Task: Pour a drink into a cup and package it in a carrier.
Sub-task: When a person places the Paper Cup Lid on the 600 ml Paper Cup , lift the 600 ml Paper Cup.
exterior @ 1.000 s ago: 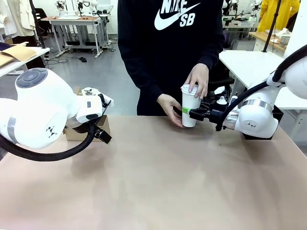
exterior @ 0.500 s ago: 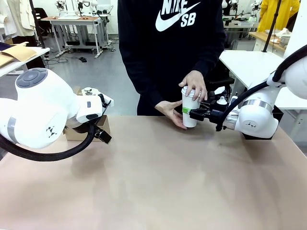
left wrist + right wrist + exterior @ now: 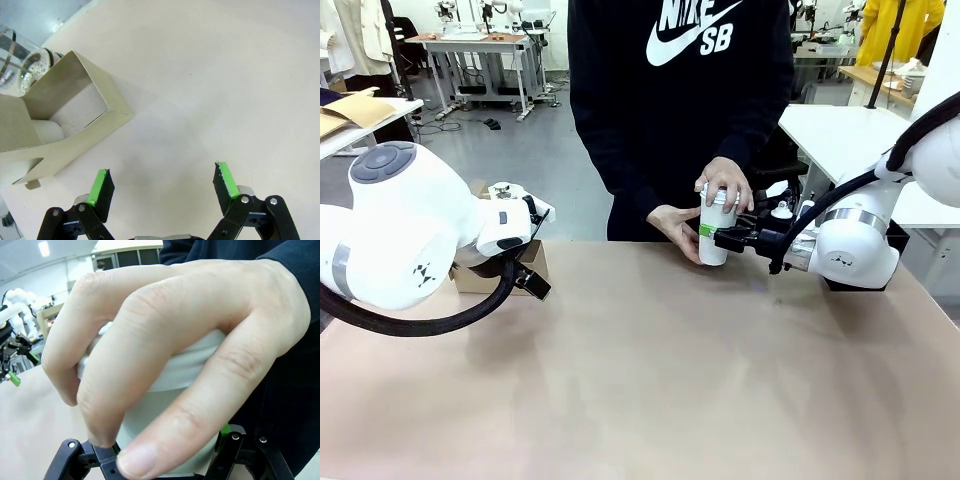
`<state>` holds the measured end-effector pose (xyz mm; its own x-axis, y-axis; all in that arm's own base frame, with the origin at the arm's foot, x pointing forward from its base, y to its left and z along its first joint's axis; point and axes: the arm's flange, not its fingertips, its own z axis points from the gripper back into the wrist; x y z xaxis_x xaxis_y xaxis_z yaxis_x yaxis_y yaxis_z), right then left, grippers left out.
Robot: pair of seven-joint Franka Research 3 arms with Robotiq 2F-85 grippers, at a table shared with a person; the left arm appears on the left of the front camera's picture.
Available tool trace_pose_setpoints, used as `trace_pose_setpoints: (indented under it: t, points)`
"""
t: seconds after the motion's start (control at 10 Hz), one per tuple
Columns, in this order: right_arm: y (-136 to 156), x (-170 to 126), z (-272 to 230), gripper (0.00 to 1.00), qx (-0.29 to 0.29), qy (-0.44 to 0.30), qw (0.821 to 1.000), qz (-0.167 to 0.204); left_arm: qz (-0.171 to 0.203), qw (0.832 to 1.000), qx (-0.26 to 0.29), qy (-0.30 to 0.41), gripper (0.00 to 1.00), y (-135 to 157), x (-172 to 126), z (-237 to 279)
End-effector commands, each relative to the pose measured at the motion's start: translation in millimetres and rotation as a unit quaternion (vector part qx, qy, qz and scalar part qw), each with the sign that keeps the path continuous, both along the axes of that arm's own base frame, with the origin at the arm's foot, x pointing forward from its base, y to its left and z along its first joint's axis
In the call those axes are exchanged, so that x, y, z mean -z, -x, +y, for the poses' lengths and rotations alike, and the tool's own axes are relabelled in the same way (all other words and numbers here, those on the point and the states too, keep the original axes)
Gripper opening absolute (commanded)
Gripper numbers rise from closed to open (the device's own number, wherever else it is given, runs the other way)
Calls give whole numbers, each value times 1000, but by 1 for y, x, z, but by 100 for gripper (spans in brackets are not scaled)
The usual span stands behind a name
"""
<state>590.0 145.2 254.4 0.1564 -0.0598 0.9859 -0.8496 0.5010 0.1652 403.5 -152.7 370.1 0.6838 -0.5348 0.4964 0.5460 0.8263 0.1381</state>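
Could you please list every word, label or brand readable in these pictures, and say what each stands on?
"NIKE SB", white with a swoosh, on the person's black sweatshirt; NIKE is cropped at the top.
Small dark mark on the white left arm: too small to read.
No print visible on the tall white paper cup or the brown cardboard carrier.

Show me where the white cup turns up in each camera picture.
Front view: cup right of centre near the far edge of the table, in the right arm's jaws, a person's hand on its lid.
Left wrist view: faces the carrier and bare table.
Right wrist view: cup close up at centre, under that hand.
Shared landmark: the tan table.
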Motion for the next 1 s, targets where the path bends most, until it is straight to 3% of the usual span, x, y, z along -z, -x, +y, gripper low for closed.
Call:
trace_pose_setpoints:
  t: [0.0,0.9]
  points:
    - [-1,-6,4,81,0,-6,1000,2,0,1000,0,1,100,0,0,1]
    - [-1,-6,4,81,0,-6,1000,2,0,1000,0,1,100,0,0,1]
